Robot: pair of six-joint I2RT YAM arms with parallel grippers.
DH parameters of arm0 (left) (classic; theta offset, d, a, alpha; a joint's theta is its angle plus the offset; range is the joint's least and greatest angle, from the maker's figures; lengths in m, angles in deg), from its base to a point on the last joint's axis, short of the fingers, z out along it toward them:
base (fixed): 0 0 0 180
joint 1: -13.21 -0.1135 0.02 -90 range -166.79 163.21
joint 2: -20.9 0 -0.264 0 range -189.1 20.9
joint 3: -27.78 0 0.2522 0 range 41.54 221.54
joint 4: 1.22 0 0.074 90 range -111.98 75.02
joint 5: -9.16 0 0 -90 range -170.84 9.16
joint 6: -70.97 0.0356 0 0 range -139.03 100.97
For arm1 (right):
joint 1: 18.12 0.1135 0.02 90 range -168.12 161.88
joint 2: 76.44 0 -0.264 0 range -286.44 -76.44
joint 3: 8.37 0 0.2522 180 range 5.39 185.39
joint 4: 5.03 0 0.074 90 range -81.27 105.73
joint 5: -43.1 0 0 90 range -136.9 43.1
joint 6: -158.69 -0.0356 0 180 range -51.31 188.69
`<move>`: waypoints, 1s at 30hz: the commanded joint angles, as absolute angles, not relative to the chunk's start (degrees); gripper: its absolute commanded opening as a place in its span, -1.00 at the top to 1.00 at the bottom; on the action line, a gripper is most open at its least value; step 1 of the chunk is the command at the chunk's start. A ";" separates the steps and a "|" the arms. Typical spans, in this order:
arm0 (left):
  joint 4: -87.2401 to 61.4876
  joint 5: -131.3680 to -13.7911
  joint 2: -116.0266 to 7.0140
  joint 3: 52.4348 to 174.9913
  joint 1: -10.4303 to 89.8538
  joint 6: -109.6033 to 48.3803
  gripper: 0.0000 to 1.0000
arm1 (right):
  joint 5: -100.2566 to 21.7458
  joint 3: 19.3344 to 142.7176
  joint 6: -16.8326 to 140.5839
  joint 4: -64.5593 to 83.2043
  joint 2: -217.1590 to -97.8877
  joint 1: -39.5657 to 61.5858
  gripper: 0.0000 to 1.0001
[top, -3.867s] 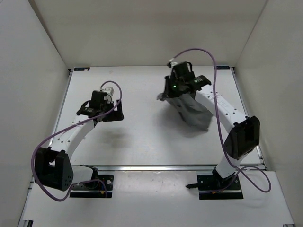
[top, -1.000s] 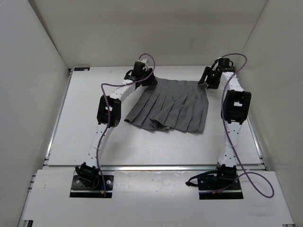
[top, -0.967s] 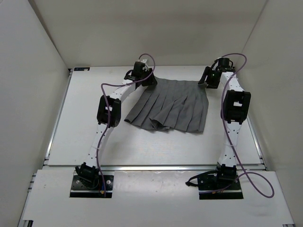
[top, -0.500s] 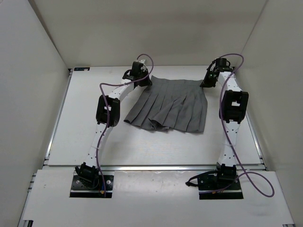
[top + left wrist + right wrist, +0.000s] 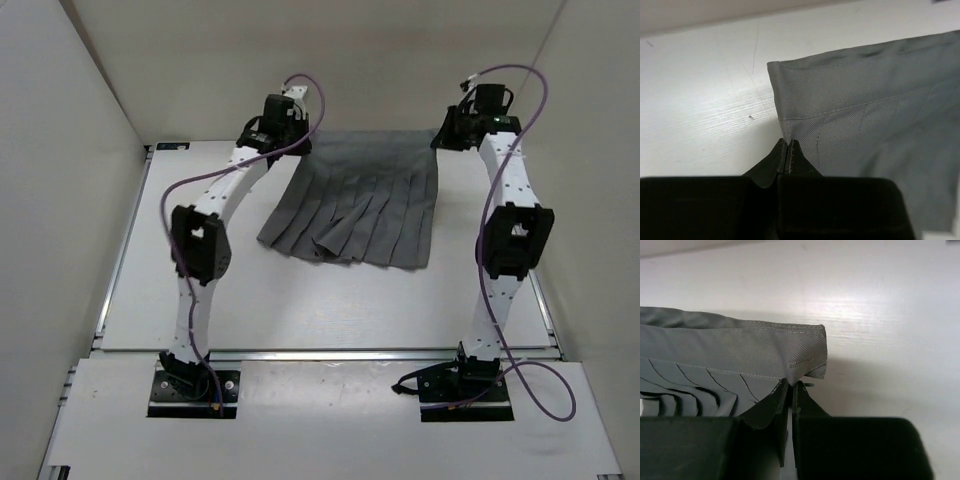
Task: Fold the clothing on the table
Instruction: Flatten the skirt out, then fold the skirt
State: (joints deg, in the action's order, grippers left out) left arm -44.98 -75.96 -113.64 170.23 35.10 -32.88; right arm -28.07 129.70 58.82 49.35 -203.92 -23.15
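The grey pleated skirt [image 5: 365,200] lies on the far half of the table [image 5: 300,310]. Its waistband runs left to right along the table's far side, and the pleats point toward the near edge, where the flared hem rests. The left gripper [image 5: 303,142] is pinched tight on the waistband's left corner, and the right gripper [image 5: 444,140] is clamped the same way on its right corner. Both wrist views show fabric nipped between closed fingertips [image 5: 779,157]. Compared with half a second earlier, both arms stand higher and nearer the table's far edge. The waistband is lifted taut between them, and the skirt is stretched longer.
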 commanded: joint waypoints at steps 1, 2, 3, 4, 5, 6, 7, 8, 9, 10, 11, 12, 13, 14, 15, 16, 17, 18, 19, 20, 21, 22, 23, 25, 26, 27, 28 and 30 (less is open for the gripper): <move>-41.27 -82.68 -92.18 161.89 35.45 -27.99 1.00 | -29.41 128.18 63.15 47.13 -189.94 -22.61 1.00; -41.09 -82.60 -90.39 158.30 35.45 -28.00 1.00 | -29.67 126.78 63.24 47.14 -187.13 -22.34 1.00; -40.47 -81.64 -84.37 155.57 35.19 -28.95 1.00 | -29.67 125.38 63.68 46.87 -184.57 -21.64 1.00; -39.42 -81.63 -82.39 154.15 35.01 -28.88 1.00 | -29.67 124.67 64.12 46.61 -183.33 -20.85 1.00; -38.98 -81.28 -79.85 151.26 34.31 -28.18 1.00 | -30.80 124.40 63.60 46.78 -180.19 -20.06 1.00; -39.15 -81.72 -78.69 151.14 34.22 -28.00 1.00 | -31.16 124.57 63.85 46.87 -179.20 -19.62 1.00; -39.67 -81.81 -76.85 152.01 33.35 -27.47 1.00 | -31.86 124.83 63.60 46.52 -177.27 -18.83 1.00; -40.37 -81.98 -75.44 152.72 33.17 -26.86 1.00 | -31.69 124.57 63.24 46.09 -176.21 -18.56 0.99; -40.38 -81.81 -74.56 153.77 32.99 -26.51 1.00 | -32.39 124.75 63.68 45.91 -174.37 -18.47 1.00; -40.47 -81.63 -73.07 153.87 32.47 -26.68 1.00 | -32.92 124.66 64.03 45.38 -173.31 -16.90 1.00; -39.69 -81.20 -71.40 153.09 32.29 -27.03 1.00 | -35.27 124.57 64.82 45.81 -171.91 -14.80 1.00; -39.42 -81.02 -69.21 151.95 32.20 -27.29 1.00 | -37.82 123.53 65.35 45.56 -169.80 -13.30 1.00; -38.28 -81.10 -68.14 148.45 32.20 -27.29 1.00 | -38.28 121.60 66.05 45.29 -168.65 -12.76 1.00; -37.23 -80.93 -65.78 143.98 32.02 -26.68 1.00 | -38.63 120.45 66.23 45.29 -166.90 -11.89 0.99; -36.96 -81.19 -64.37 141.50 32.46 -26.50 1.00 | -39.59 117.13 66.06 45.29 -164.45 -11.01 0.99; -35.73 -80.41 -61.40 135.47 32.81 -26.24 1.00 | -40.56 113.19 65.36 45.38 -162.42 -10.21 1.00; -34.85 -80.31 -58.49 129.23 32.99 -26.15 1.00 | -40.48 110.54 65.00 45.12 -160.75 -9.77 1.00; -34.76 -80.31 -54.90 126.13 33.51 -26.32 1.00 | -39.96 104.33 64.13 44.59 -157.68 -9.16 1.00; -34.41 -80.49 -52.60 119.57 33.95 -26.24 1.00 | -39.61 97.57 63.68 43.46 -156.35 -8.54 1.00; -33.19 -80.75 -48.49 115.85 34.22 -26.93 1.00 | -39.08 93.93 63.07 42.23 -152.42 -7.58 1.00; -32.56 -80.75 -46.36 109.29 34.65 -27.81 1.00 | -38.47 87.46 63.50 42.04 -148.90 -5.92 1.00; -32.21 -80.40 -41.90 103.30 34.74 -29.04 1.00 | -39.50 81.39 62.72 42.21 -144.78 -3.81 1.00; -32.90 -80.05 -37.24 98.81 34.83 -30.10 1.00 | -40.21 79.07 61.84 42.65 -142.82 -2.75 1.00; -36.23 -79.70 -32.38 94.74 35.44 -31.15 1.00 | -40.92 70.99 58.43 43.44 -137.63 -0.37 0.98; -37.73 -79.61 -29.49 93.24 35.45 -31.25 1.00 | -38.83 68.26 56.93 43.70 -134.74 -1.58 1.00; -38.61 -79.78 -27.72 92.79 35.71 -31.42 1.00 | -36.29 67.10 56.04 43.62 -132.89 -2.72 1.00; -40.45 -79.79 -26.83 91.83 35.45 -31.69 1.00 | -34.35 65.26 54.12 43.71 -131.82 -3.69 1.00; -41.52 -79.78 -26.38 91.82 34.66 -32.04 1.00 | -29.34 63.23 53.92 42.31 -131.64 -8.08 1.00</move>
